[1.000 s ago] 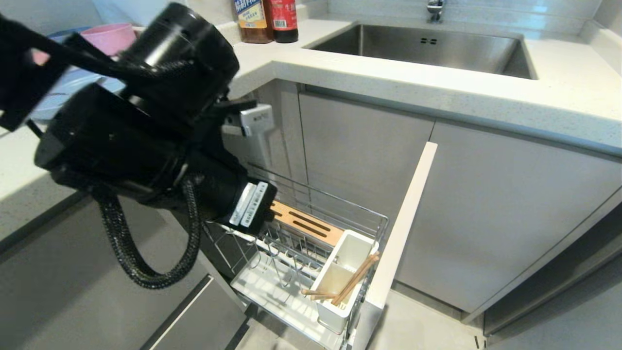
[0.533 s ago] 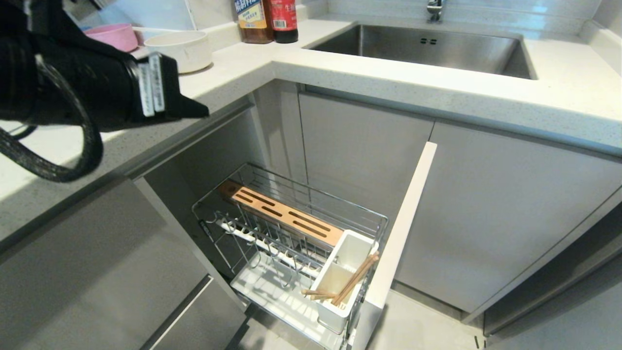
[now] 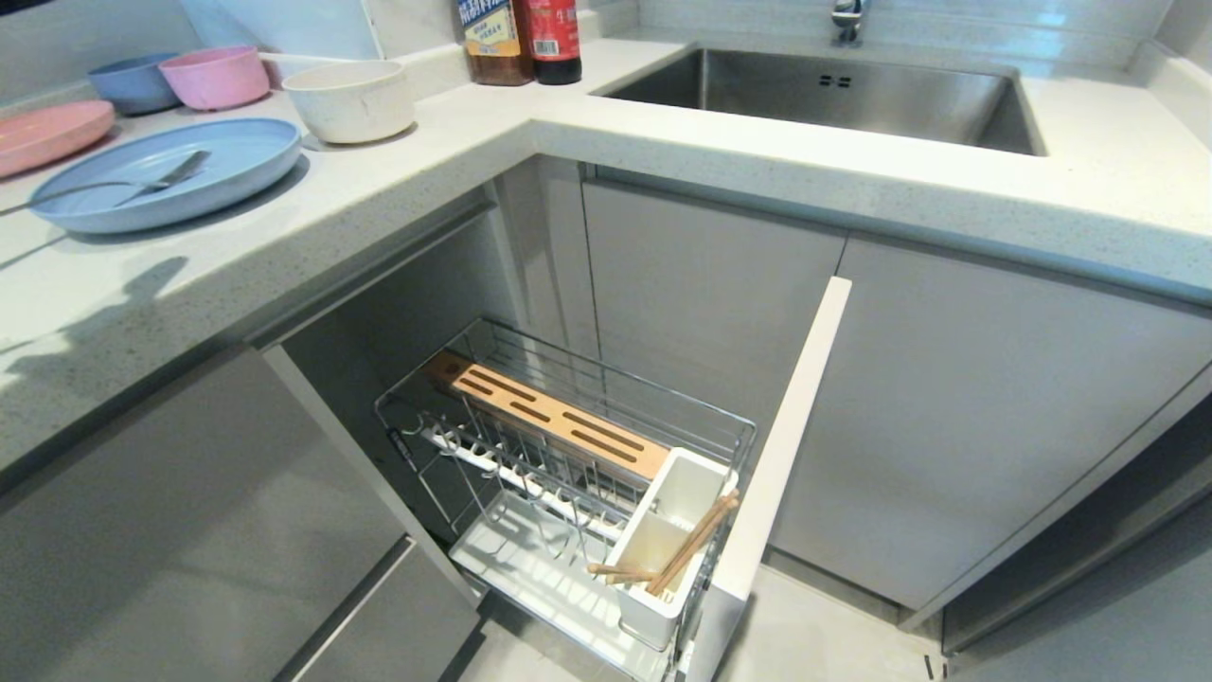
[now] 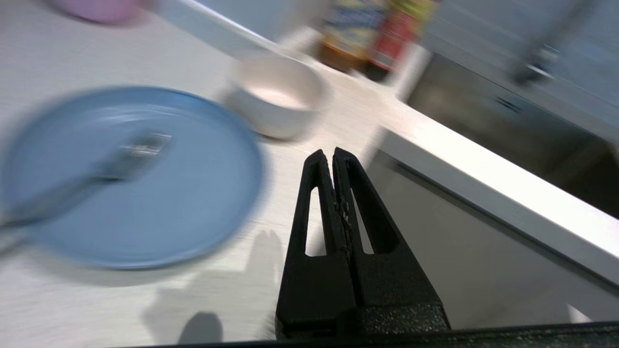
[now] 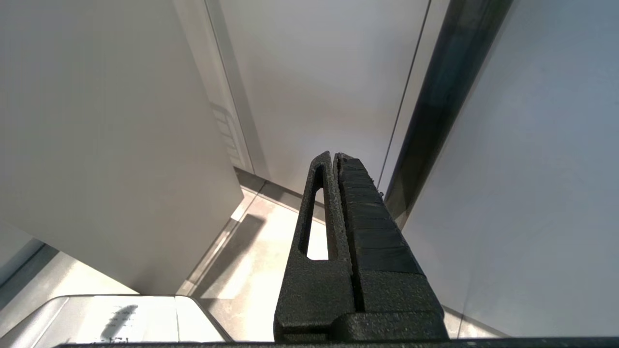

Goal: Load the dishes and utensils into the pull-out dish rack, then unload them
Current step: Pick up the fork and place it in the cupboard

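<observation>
Rack pulled out below tabletop, chopsticks in its holder. Left tool closed, empty, over tabletop edge near blue plate bearing fork; white bowl beyond. Right tool closed, parked low by cabinets.

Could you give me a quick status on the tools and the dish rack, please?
Left tool shut, empty, over the counter near the blue plate. Right tool shut, parked low. Rack pulled out, only chopsticks in its holder. Nothing in the way.

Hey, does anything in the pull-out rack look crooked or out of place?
Only the chopsticks: they lie slanted across the white utensil holder, crossing each other, with tips sticking out past its rim instead of standing upright.
</observation>
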